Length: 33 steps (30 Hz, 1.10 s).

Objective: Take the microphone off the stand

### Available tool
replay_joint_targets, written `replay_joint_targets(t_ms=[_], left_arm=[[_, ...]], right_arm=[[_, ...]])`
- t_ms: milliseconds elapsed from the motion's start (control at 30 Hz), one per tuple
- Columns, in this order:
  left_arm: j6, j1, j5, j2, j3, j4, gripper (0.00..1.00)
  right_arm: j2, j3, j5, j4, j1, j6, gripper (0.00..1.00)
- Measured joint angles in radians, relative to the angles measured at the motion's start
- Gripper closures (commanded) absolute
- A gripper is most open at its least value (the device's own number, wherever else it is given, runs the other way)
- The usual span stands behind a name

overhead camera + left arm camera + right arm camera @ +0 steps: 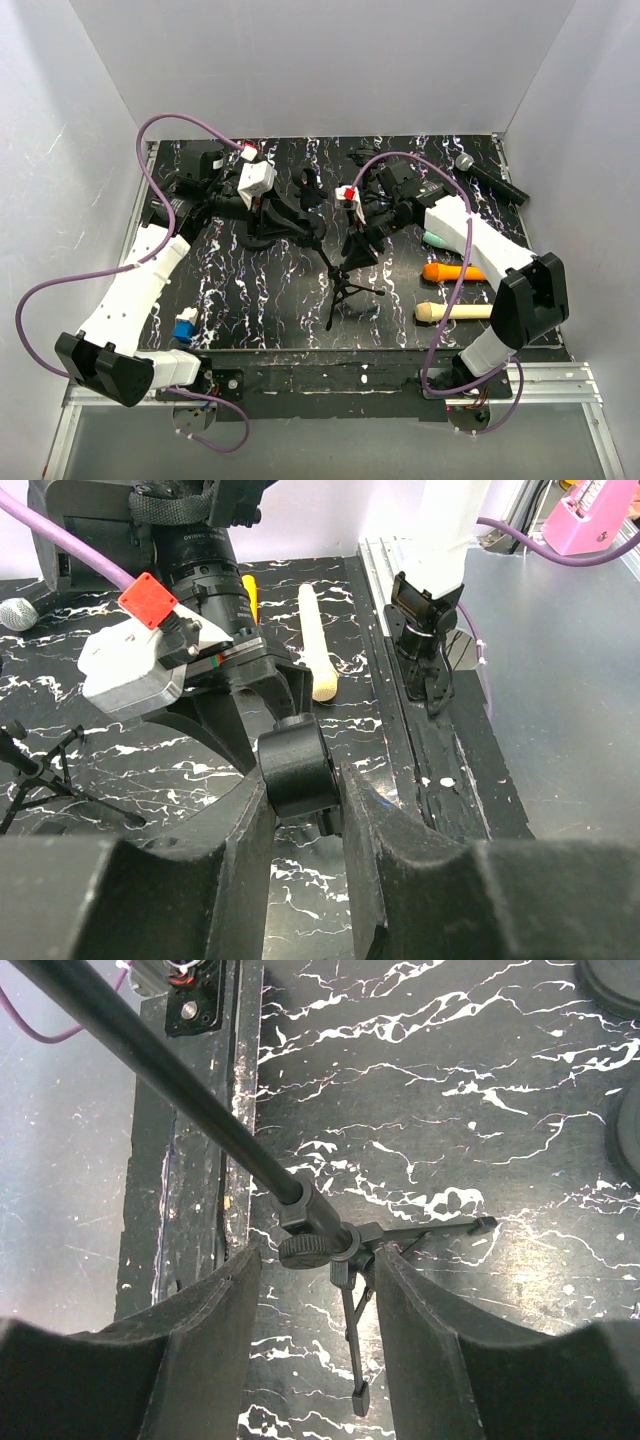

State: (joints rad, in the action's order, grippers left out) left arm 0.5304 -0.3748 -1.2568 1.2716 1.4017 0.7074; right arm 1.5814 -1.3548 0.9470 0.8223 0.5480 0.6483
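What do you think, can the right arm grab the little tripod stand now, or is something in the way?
Probably yes. The right gripper hangs right over the stand, open fingers on either side of the hub where its legs meet, and nothing sits between them and it.

Bright, even overhead light; softly blurred near foregrounds

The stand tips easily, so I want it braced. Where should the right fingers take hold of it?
On the pole just above the tripod hub, coming from above with the fingers on either side. The pole has a thick collar with a knob there. Below the hub the legs splay out and would crowd the grip.
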Motion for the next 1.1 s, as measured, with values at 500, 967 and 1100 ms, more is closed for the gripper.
replay_joint_targets(t_ms=[500, 967, 1100], left_arm=[[0.016, 0.0, 0.002, 0.002, 0.0, 0.003, 1.0], [0.019, 0.002, 0.022, 0.001, -0.004, -0.001, 1.0], [-0.018, 0.005, 0.024, -0.014, -0.037, -0.04, 1.0]], right_arm=[[0.037, 0.001, 0.001, 0.018, 0.023, 0.035, 0.63], [-0.007, 0.029, -0.047, -0.01, 0.046, 0.121, 0.99], [-0.211, 0.227, -0.171, -0.228, 0.097, 0.192, 0.99]])
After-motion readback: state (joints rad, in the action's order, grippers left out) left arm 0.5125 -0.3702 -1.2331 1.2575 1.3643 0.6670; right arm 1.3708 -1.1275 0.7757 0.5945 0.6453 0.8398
